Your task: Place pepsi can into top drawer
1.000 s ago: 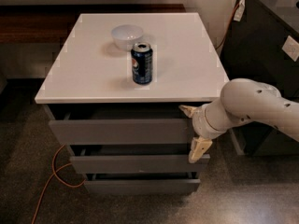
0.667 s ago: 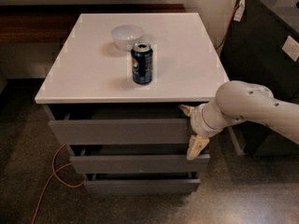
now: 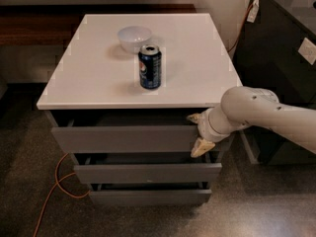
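Camera view: the gripper (image 3: 198, 132) sits at the right end of the top drawer (image 3: 123, 139), fingers (image 3: 202, 147) apart, one above its front, one below. Beyond the fingers, up and left, the pepsi can (image 3: 149, 67) stands upright on the cabinet top (image 3: 197, 58), a white bowl (image 3: 134, 37) just behind.

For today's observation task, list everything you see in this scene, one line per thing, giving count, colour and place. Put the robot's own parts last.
dark blue pepsi can: one, blue with silver top, upright mid-tabletop.
round white bowl: one, white, behind the can, apart from it.
white-topped grey cabinet: one, centre of view.
wide grey top drawer: one, just under the white top, slightly open.
narrower grey lower drawers: two, below the top drawer.
orange cable: one, on the floor at left.
dark side unit: one, blackish, at right.
white robot arm: one, reaching in from right.
two-finger gripper: one, cream fingers apart, at the top drawer's right end.
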### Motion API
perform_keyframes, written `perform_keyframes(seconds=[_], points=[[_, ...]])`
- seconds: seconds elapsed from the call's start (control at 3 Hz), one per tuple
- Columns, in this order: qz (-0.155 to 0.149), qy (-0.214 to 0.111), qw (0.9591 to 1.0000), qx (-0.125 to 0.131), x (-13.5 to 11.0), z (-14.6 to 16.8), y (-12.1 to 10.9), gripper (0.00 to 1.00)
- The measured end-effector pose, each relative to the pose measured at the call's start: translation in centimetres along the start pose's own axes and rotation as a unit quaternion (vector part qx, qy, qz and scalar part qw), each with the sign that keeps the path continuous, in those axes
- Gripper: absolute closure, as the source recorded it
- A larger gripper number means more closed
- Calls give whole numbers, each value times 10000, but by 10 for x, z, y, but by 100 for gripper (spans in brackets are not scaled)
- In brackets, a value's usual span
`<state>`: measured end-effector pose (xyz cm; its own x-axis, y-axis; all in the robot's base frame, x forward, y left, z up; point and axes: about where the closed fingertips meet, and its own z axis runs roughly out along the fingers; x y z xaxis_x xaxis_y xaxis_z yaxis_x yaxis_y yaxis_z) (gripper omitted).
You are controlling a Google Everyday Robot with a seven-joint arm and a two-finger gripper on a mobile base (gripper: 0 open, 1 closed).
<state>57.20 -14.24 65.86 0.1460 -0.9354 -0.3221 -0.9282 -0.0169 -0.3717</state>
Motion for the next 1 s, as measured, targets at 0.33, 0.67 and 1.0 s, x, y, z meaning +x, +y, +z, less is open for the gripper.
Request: perform_keyframes(seconds=[0.33, 0.67, 1.0], points=[[151, -87, 9998, -99, 4, 1, 0, 48], [279, -246, 9992, -166, 5, -8, 7, 72], [263, -430, 9985, -227, -5, -23, 22, 95]])
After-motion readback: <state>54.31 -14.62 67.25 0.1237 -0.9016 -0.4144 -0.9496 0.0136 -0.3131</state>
